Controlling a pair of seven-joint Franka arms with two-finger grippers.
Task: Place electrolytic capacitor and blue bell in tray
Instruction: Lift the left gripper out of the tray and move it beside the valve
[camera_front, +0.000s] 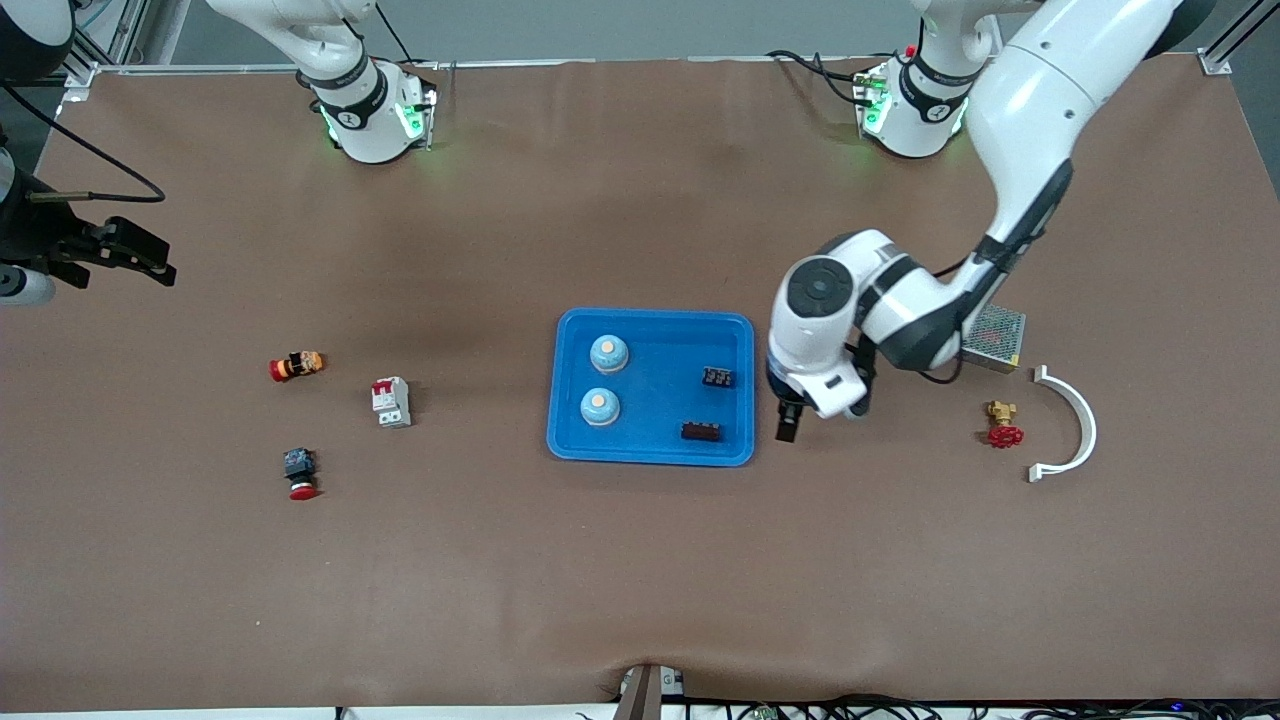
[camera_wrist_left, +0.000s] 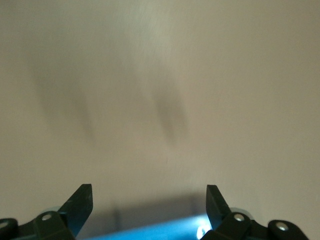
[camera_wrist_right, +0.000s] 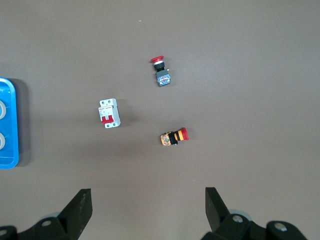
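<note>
A brown table (camera_front: 640, 560) seen from a high camera facing two white robot arms. Near the middle lies the shallow bright-blue tray (camera_front: 651, 452). Inside it, toward the right arm's end, sit two blue bells (camera_front: 609, 353) with pale centres, one nearer the front camera than the other. Toward the left arm's end of the tray lie two small dark blocks (camera_front: 717, 377), possibly electronic components; they are too small to identify.

The left gripper (camera_front: 788, 424) hangs just beside the tray's rim at the left arm's end, pointing down at bare table. In the left wrist view its fingers (camera_wrist_left: 80, 202) are spread wide apart with nothing between them, and a strip of blue tray edge shows at the base of that view.

The right gripper (camera_front: 135, 252) waits high at the right arm's end of the table. Its fingers (camera_wrist_right: 80, 209) are also wide apart and hold nothing.

At the right arm's end lie a white circuit breaker (camera_front: 391, 402) with a red switch, an orange-and-black part with a red cap (camera_front: 296, 366), and a red push button (camera_front: 301, 474) on a dark body, all well apart from the tray.

At the left arm's end lie a brass valve with a red handle (camera_front: 1001, 425), a white curved bracket (camera_front: 1070, 425), and a metal mesh box (camera_front: 994, 338) partly hidden by the left arm
</note>
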